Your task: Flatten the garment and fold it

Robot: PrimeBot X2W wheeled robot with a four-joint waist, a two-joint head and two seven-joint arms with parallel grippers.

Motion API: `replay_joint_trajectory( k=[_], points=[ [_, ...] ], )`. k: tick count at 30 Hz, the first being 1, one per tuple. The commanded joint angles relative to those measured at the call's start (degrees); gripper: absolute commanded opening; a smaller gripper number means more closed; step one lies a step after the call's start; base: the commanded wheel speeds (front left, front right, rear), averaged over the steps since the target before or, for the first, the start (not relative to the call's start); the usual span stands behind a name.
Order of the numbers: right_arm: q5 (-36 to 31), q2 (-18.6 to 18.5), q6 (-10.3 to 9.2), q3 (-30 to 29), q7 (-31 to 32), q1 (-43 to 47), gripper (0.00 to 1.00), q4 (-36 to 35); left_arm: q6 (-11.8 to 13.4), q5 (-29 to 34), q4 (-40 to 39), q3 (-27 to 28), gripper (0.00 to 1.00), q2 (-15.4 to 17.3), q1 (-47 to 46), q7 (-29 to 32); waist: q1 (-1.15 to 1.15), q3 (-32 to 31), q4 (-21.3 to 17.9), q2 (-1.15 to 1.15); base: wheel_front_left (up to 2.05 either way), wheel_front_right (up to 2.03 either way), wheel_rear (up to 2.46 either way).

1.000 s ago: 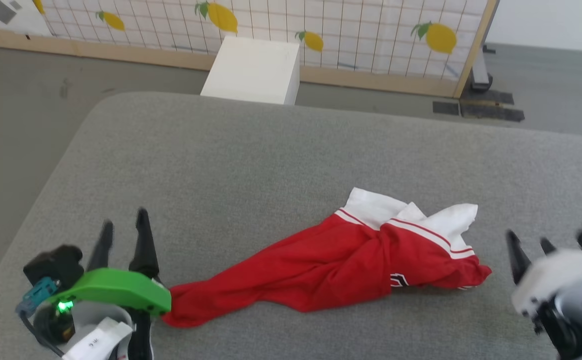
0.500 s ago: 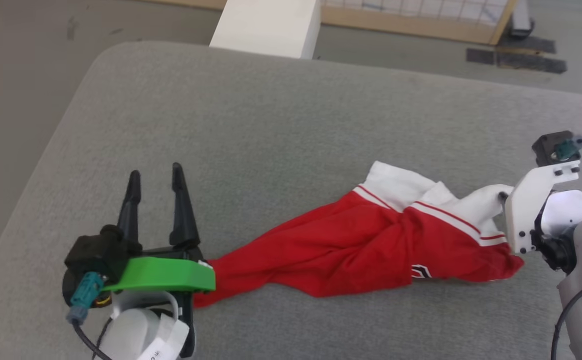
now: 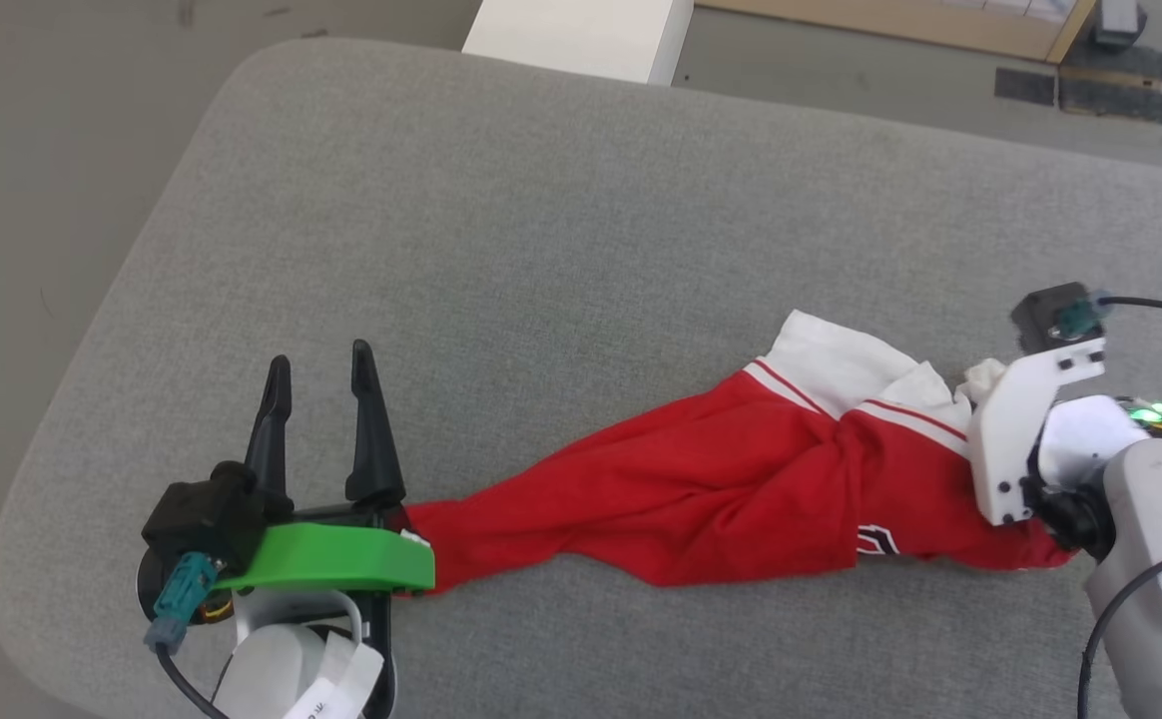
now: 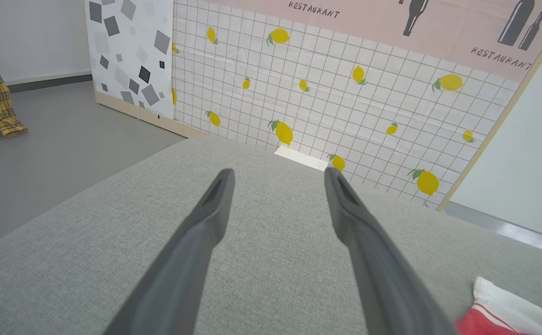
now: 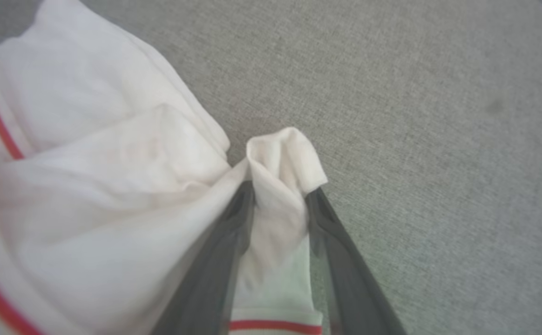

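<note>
your right gripper (image 5: 278,194) has come in and now pinches the white sleeve (image 5: 285,153) of the red t-shirt (image 3: 721,499), lying twisted like a rope along the near edge of the grey cushion (image 3: 541,250); your left gripper (image 3: 319,355) gapes, empty, over its near-left corner.

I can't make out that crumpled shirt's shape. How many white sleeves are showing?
2. The loose sleeve lies bunched on the grey fabric surface; the pinched sleeve beside it is clamped in the jaws of the right gripper.
</note>
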Motion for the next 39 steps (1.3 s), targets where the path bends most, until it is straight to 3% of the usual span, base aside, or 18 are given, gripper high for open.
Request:
replay_joint_trajectory(
  k=[1,8,12,16,21,25,29,30,31,32,39],
  points=[
    [1.3,0.5,-0.06,0.3,-1.5,-0.5,0.0,0.1,-0.7,0.3,0.4,0.5,1.0,-0.3,0.4,-0.3,0.0,-1.3,-0.8,0.0,0.0,0.0,0.0],
    [5.7,0.4,-0.06,-2.5,-9.2,-4.4,0.0,-6.5,-2.2,0.7,1.5,2.2,1.0,-0.7,1.4,-0.3,0.0,-5.0,-3.3,0.0,0.0,0.0,0.0],
    [7.3,0.1,-0.06,-6.6,-11.4,-2.1,0.0,-13.0,-2.9,0.9,1.9,3.0,1.0,-0.8,2.2,-0.3,0.0,-7.2,-5.5,0.0,0.0,0.0,0.0],
    [6.3,1.3,-0.06,-15.4,-11.7,7.4,0.0,-20.8,-3.4,0.9,2.5,3.3,1.0,-0.9,3.0,-0.3,0.0,-9.4,-7.0,0.0,0.0,0.0,0.0],
    [4.2,7.7,-0.06,-23.0,-6.9,28.2,0.0,-28.9,-3.6,0.6,3.0,3.6,1.0,-0.9,3.9,-0.3,0.0,-10.7,-8.8,0.0,0.0,0.0,0.0],
    [3.5,10.6,-0.06,-23.4,-4.3,39.2,0.0,-29.7,-3.6,0.4,3.4,3.6,1.0,-1.0,4.3,-0.3,0.0,-11.0,-10.0,0.0,0.0,0.0,0.0],
    [4.0,11.7,-0.06,-22.0,-3.4,42.5,0.0,-27.6,-3.7,0.0,4.6,3.3,1.0,-1.0,5.0,-0.3,0.0,-11.6,-11.0,0.0,0.0,0.0,0.0],
    [4.4,11.9,-0.06,-22.1,-3.8,42.3,0.15,-27.4,-3.7,-0.2,4.9,3.3,1.0,-1.0,5.1,-0.3,0.0,-11.8,-11.2,0.0,0.0,0.0,0.0],
    [4.4,12.0,-0.06,-22.2,-4.4,41.9,0.92,-27.4,-3.7,-0.3,5.2,3.2,1.0,-1.0,5.3,-0.3,0.0,-11.9,-11.4,0.0,0.0,0.0,0.0],
    [4.8,12.2,-0.06,-22.8,-5.5,41.1,1.0,-27.7,-3.7,-0.7,5.6,3.1,1.0,-1.0,5.5,-0.2,0.0,-12.2,-11.7,0.0,0.0,0.0,0.0],
    [9.4,12.6,-0.06,-28.3,-12.7,34.0,1.0,-33.2,-5.1,-2.4,8.4,1.1,1.0,-0.9,1.8,5.1,0.0,-13.2,-12.8,0.0,0.0,0.0,0.0]
  ],
)
